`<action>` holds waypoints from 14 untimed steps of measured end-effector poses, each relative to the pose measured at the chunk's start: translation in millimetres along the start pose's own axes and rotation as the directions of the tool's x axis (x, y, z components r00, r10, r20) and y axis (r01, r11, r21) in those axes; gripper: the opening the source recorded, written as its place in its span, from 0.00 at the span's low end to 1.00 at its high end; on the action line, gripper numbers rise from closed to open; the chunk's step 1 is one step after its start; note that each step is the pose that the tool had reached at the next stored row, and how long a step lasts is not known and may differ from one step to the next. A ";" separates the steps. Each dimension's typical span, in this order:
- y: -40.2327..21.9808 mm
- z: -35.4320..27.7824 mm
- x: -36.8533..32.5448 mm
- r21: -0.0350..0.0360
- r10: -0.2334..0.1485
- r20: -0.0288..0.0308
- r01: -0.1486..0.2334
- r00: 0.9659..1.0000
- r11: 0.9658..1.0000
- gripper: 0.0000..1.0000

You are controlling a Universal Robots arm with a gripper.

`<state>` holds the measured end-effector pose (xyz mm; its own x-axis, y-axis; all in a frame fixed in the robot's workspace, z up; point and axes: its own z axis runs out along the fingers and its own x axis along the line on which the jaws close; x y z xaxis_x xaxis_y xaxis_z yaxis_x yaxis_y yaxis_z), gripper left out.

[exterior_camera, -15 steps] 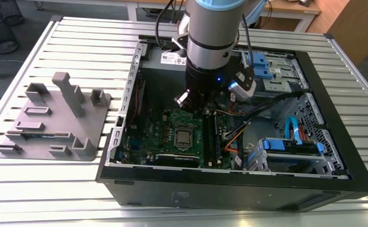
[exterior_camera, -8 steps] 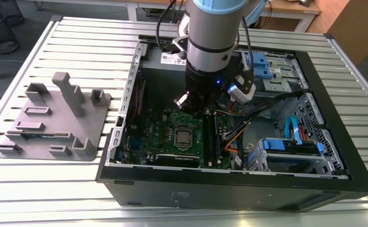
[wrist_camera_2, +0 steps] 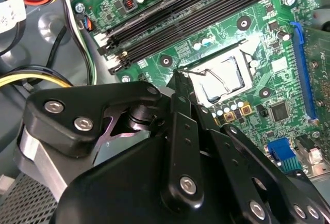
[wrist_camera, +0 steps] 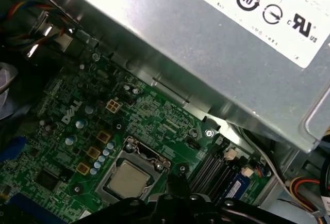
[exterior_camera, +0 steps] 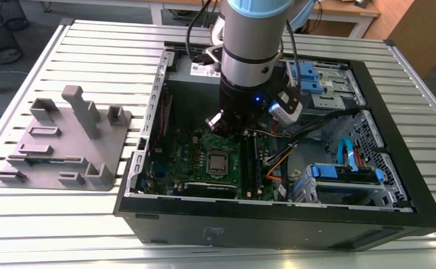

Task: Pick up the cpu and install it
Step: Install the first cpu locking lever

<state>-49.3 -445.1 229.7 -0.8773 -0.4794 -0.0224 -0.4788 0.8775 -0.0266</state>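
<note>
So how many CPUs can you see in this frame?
1. The cpu sits in the metal-framed socket on the green motherboard inside the PC case, just below the gripper. Others could be hidden behind the arm.

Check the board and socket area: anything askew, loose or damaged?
Nothing stands out. The cpu lies flat and square inside the socket on the green circuit board, with the gripper just above the board beside it. The socket's wire lever does not cross the chip; I cannot tell whether it is latched.
</note>
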 end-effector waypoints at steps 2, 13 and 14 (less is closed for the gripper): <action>0.0 0.5 0.0 0.004 0.015 -0.002 -0.015 1.000 1.000 0.11; 0.1 4.7 0.1 0.032 0.086 -0.017 -0.085 0.996 0.996 0.11; 0.1 5.0 0.2 0.035 0.091 -0.018 -0.090 0.996 0.995 0.11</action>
<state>-49.3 -445.2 224.7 -0.9176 -0.3974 -0.0067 -0.3964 0.9162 -0.0595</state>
